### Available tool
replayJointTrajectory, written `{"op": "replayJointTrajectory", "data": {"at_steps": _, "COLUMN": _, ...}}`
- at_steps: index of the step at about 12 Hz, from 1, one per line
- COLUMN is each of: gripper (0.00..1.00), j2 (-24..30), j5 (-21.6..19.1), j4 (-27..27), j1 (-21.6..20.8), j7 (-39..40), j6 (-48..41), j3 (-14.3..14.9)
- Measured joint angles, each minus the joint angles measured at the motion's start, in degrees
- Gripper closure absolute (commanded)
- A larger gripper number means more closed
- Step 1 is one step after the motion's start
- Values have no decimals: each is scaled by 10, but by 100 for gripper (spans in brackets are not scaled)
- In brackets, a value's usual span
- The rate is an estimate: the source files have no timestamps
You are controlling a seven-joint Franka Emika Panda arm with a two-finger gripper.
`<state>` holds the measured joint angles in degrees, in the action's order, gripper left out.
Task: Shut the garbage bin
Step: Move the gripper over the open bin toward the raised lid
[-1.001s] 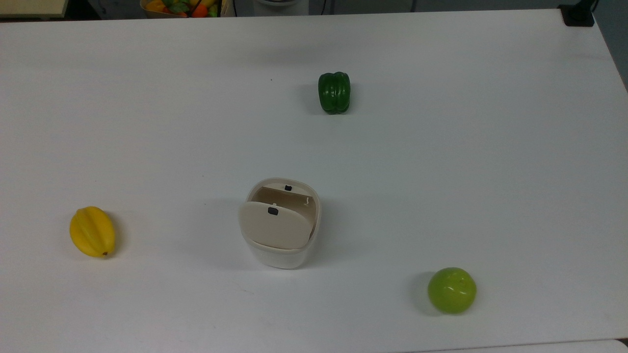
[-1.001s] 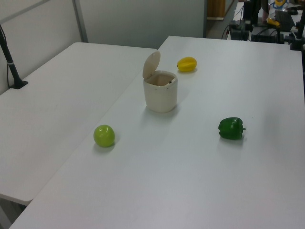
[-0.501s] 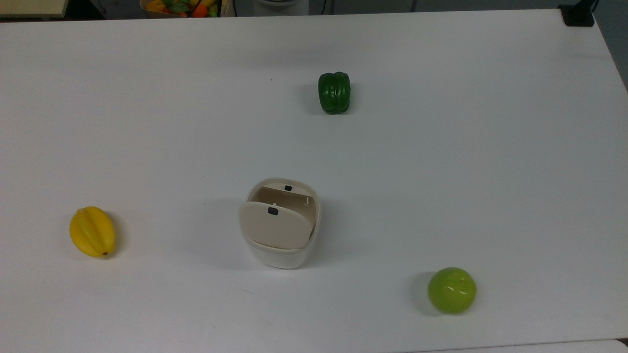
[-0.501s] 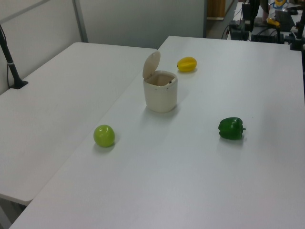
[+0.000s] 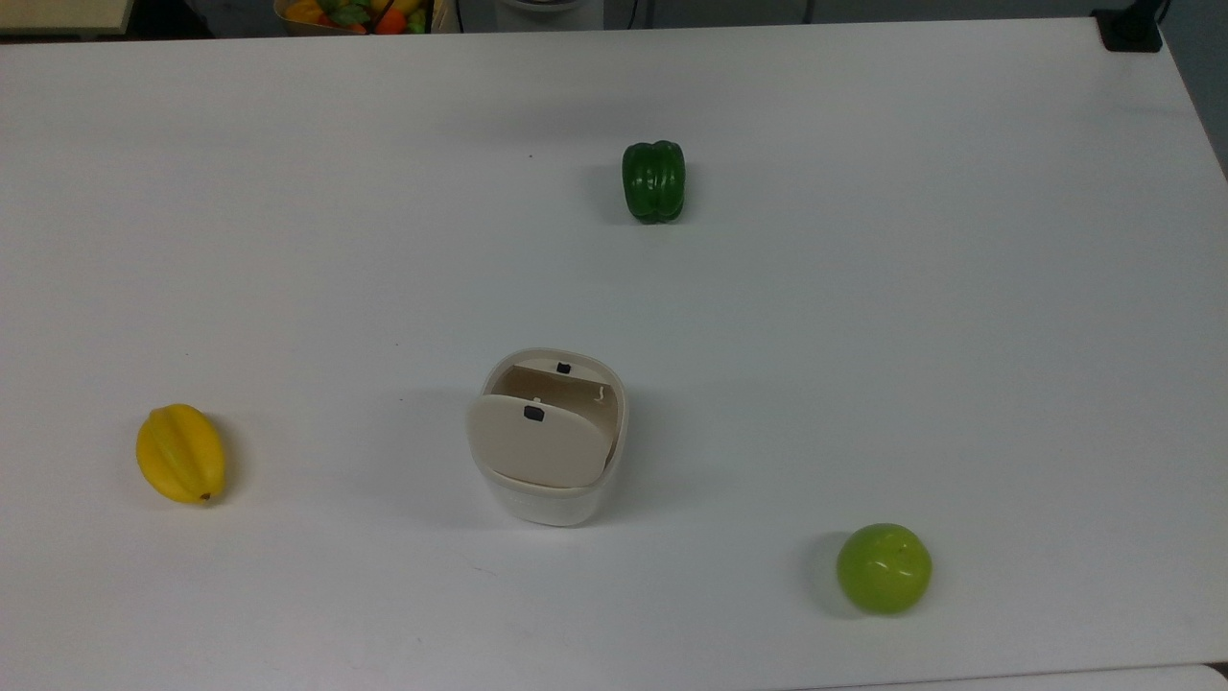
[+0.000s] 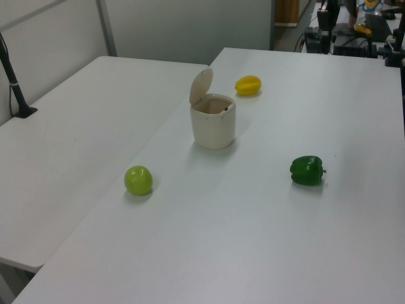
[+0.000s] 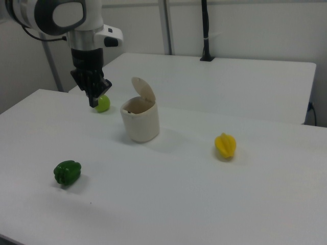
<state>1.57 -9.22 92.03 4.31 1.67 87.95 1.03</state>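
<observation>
1. The garbage bin [image 5: 552,480] stands upright near the middle of the white bench [image 5: 863,336], its long axis vertical and its mouth facing up.
2. Its beige lid [image 5: 537,443] is swung up and stands nearly on edge above the rim, hinged at the side that lies toward the bottom of the top view; a small black latch [image 5: 532,414] sits on the lid's outer face, and a matching black spot shows on the far rim.
3. In the left view the lid [image 6: 201,86] rises from the left part of the rim; in the right view it [image 7: 143,90] rises from the rim's far, right part.
4. In the right view the claw [image 7: 94,103] hangs point down from the white arm [image 7: 76,20], above the bench and to the left of the bin [image 7: 140,121], apart from it and well above the bin's rim.
5. The claw holds nothing; the fingers look close together, but whether they are fully closed I cannot tell.
6. In the right view a lime-green apple [image 7: 103,103] lies on the bench far behind the claw's tip.
7. A dark green pepper [image 5: 653,181] lies well apart from the bin toward the top of the top view, and a yellow starfruit [image 5: 180,454] lies well off on the top view's left.
</observation>
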Motion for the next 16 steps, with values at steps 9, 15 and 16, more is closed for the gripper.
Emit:
{"op": "replayJointTrajectory", "data": {"at_steps": 9, "gripper": 100, "j2": -56, "j5": -51, "j4": -5, "j1": -1, "j7": -14, "j6": 248, "j3": -3}}
{"op": "replayJointTrajectory", "data": {"at_steps": 15, "gripper": 100, "j2": -109, "j5": -49, "j4": -18, "j1": -64, "j7": -112, "j6": 458, "j3": -10}}
{"op": "replayJointTrajectory", "data": {"at_steps": 16, "gripper": 100, "j2": -126, "j5": -48, "j4": -20, "j1": -69, "j7": -124, "j6": 506, "j3": -10}}
